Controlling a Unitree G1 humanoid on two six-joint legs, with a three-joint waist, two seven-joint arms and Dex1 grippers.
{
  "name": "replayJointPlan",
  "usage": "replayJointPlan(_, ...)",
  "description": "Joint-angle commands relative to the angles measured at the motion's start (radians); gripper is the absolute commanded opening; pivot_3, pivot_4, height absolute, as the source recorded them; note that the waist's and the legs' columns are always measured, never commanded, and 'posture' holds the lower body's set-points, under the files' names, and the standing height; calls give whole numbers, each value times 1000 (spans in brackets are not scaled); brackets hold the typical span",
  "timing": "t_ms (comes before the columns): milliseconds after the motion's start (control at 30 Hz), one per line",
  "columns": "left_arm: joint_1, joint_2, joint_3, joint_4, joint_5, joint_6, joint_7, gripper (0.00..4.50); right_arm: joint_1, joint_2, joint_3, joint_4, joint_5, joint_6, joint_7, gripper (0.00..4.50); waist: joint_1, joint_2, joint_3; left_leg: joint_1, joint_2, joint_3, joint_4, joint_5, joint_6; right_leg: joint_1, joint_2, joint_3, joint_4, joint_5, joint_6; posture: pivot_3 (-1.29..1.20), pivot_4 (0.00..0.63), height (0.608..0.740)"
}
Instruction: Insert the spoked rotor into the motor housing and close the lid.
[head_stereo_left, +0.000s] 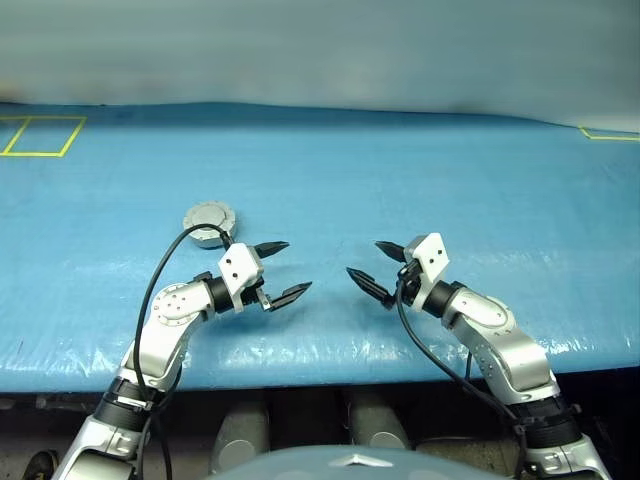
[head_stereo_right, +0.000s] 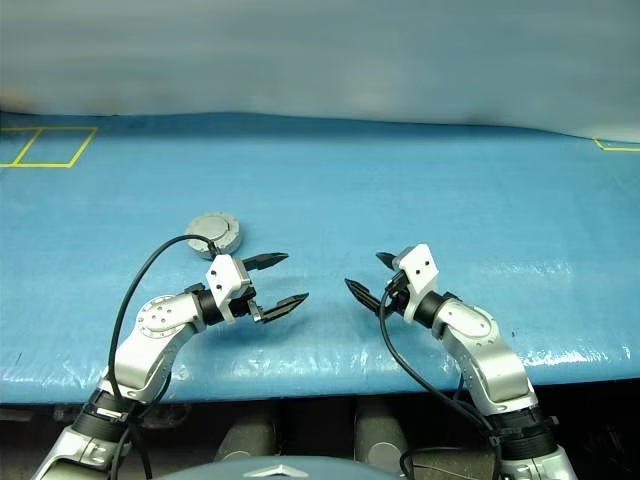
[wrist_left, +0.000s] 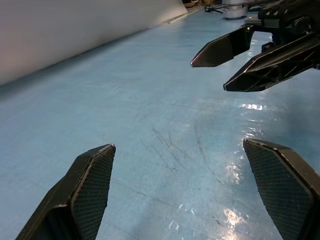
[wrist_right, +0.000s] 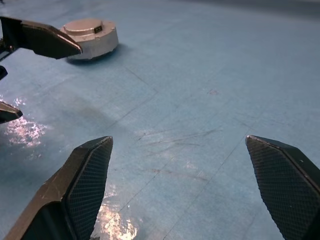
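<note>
My black, mesh-textured fingers (wrist_right: 85, 185) hang over a glossy blue table (head_stereo_left: 450, 190) marked with yellow outlined rectangles (head_stereo_left: 42, 136). The lid (head_stereo_left: 209, 215) is plain silver-grey; my wrist blocks (head_stereo_left: 240, 268) are white, my arms silver.

Head stereo pair looks down over the blue worktop (head_stereo_left: 420, 180); wrist cams skim low, facing each other, sharing its middle.

My left gripper (head_stereo_right: 278, 280) and my right gripper (head_stereo_right: 368, 277) hover low over the blue table (head_stereo_right: 420, 190), tips pointing toward each other, both with fingers spread and holding nothing. The motor housing (head_stereo_right: 215, 233), its lid (head_stereo_right: 213, 224) shut, sits just behind my left gripper. Yellow tape lines (head_stereo_right: 48, 147) mark the table's far left corner.
</note>
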Motion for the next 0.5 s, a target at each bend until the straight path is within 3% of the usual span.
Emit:
replayJointPlan(33,2,-7,12,7,1,-6,-7,4500,-10,-3,9,-5,-53,-1,-9,4488,1,0,0,0,0,0,0,0,0,0,0,0,0,0,0,0,150,740)
replayJointPlan(500,-6,-51,12,57,24,-42,10,4500,-12,34,0,-14,-79,15,-13,4488,11,0,0,0,0,0,2,0,0,0,0,0,0,0,0,0,150,740)
